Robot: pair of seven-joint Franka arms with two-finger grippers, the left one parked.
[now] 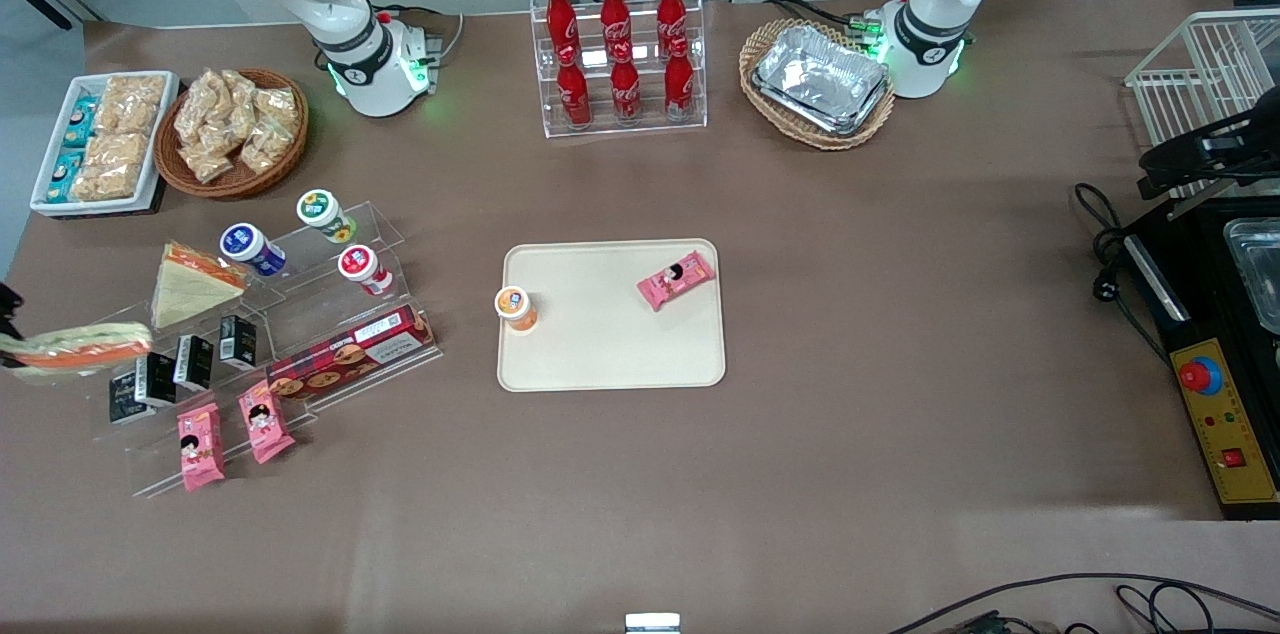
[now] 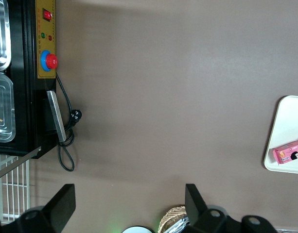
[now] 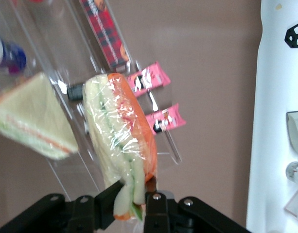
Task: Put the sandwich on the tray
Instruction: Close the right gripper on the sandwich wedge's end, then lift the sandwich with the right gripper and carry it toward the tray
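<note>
Front view: your wrapped sandwich point(image 1: 75, 351) hangs at the working arm's end, above the clear display steps point(image 1: 300, 314), well apart from the cream tray point(image 1: 610, 354). Right wrist view: gripper point(image 3: 131, 201) jaws pinch the sandwich's corner; carry and release remain.

You were in a robot lab staged as a snack shop: cola rack point(image 1: 620, 54), emergency-stop box point(image 1: 1220, 414), brown-papered tabletop point(image 1: 900, 334)

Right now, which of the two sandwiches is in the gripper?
The sandwich with green and orange stripes, pinched in the gripper. The orange-edged wedge sits untouched on the clear stand.
</note>
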